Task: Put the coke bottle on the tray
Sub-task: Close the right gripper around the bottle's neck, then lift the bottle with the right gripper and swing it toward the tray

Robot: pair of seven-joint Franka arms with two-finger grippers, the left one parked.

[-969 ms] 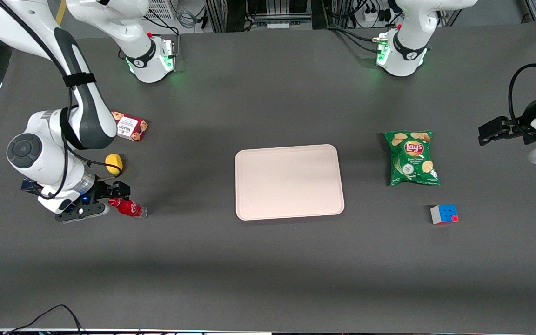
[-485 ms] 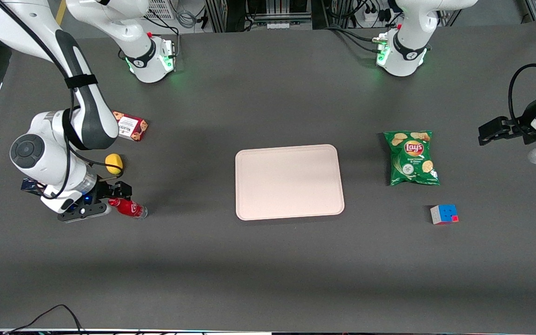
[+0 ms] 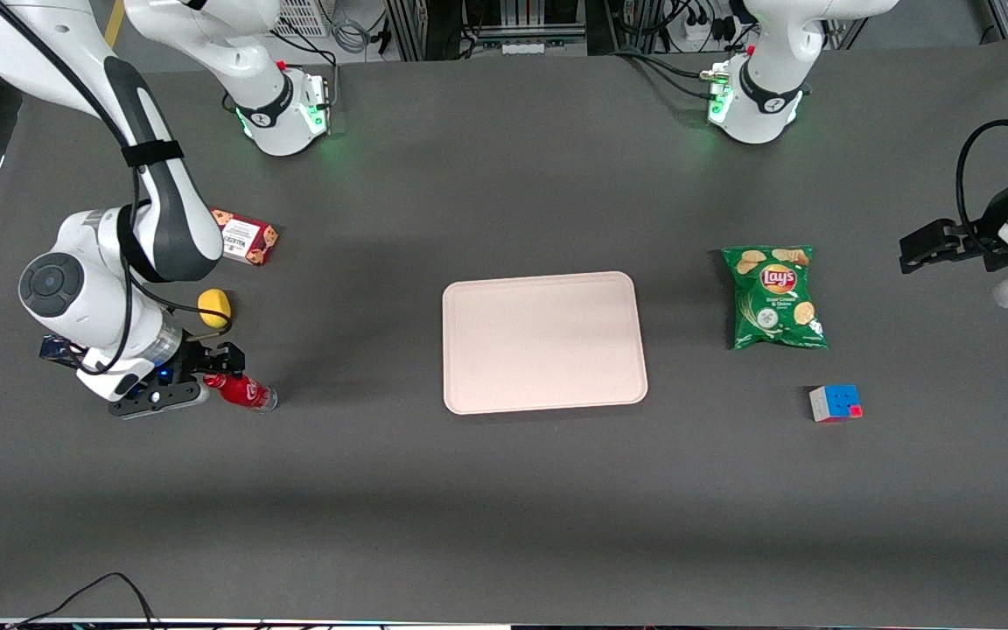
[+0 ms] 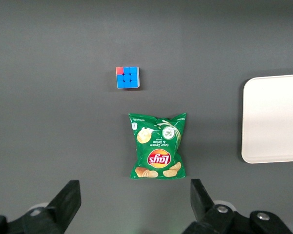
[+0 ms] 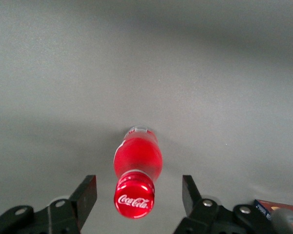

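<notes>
The coke bottle [image 3: 241, 390] [image 5: 137, 168] stands on the dark table toward the working arm's end, its red cap with white script facing the wrist camera. My right gripper [image 3: 211, 376] [image 5: 139, 189] is open, with one finger [image 5: 86, 194] on each side of the cap and a gap to the bottle on both sides. The pale pinkish-beige tray [image 3: 544, 341] [image 4: 276, 118] lies flat at the middle of the table, with nothing on it, well away from the bottle.
A yellow lemon-like object [image 3: 214, 307] and a red cookie box [image 3: 244, 236] lie close to the gripper, farther from the front camera. A green chips bag [image 3: 775, 296] [image 4: 157, 146] and a colour cube [image 3: 836, 402] [image 4: 127, 77] lie toward the parked arm's end.
The right arm's wrist has shifted slightly toward the bottle since a second ago. The bottle and the tray have not moved.
</notes>
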